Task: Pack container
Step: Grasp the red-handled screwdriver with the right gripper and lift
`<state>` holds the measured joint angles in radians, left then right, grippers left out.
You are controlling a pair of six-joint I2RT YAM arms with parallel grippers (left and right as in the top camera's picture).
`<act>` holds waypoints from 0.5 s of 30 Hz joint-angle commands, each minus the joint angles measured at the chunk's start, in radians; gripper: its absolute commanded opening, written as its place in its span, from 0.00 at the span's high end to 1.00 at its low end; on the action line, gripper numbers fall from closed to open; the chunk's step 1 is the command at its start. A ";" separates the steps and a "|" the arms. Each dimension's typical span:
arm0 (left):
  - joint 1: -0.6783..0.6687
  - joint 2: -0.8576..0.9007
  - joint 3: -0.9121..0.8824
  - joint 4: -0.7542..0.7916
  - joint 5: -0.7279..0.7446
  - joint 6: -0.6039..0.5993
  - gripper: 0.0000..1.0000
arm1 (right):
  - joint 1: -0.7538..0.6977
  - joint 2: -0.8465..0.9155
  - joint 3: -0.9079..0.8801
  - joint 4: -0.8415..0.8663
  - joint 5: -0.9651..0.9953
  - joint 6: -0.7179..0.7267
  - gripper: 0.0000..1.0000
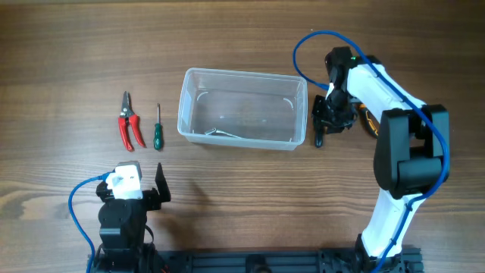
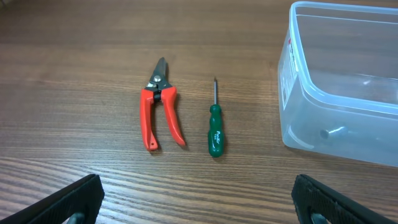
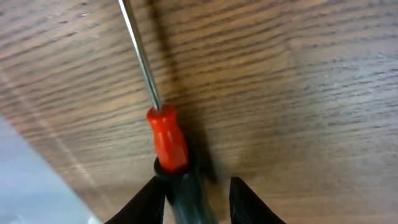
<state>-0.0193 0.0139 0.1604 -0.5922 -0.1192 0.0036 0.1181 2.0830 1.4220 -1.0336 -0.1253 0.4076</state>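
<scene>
The clear plastic container (image 1: pixel 242 74) stands mid-table; its left wall (image 2: pixel 292 93) also shows in the left wrist view. A small metal piece (image 1: pixel 216 133) lies inside it. Just right of the container, my right gripper (image 1: pixel 322 125) is part open around a screwdriver (image 3: pixel 168 140) with a red collar, a dark handle and a bare steel shaft, close over the wood. My left gripper (image 1: pixel 132 182) is open wide at the front left, its fingers (image 2: pixel 74 199) empty. Red-handled pruners (image 2: pixel 160 112) and a green screwdriver (image 2: pixel 216 127) lie ahead of it.
The pruners (image 1: pixel 129 121) and the green screwdriver (image 1: pixel 158 127) lie side by side left of the container. An orange and black object (image 1: pixel 369 121) sits partly hidden behind the right arm. A blue cable loops above the right wrist.
</scene>
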 commanded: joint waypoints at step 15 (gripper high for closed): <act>0.006 -0.008 -0.006 0.001 -0.006 0.018 0.00 | -0.001 -0.011 -0.022 0.013 0.013 0.014 0.96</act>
<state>-0.0193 0.0139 0.1604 -0.5922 -0.1192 0.0036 0.1181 2.0811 1.4132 -1.0256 -0.1257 0.4221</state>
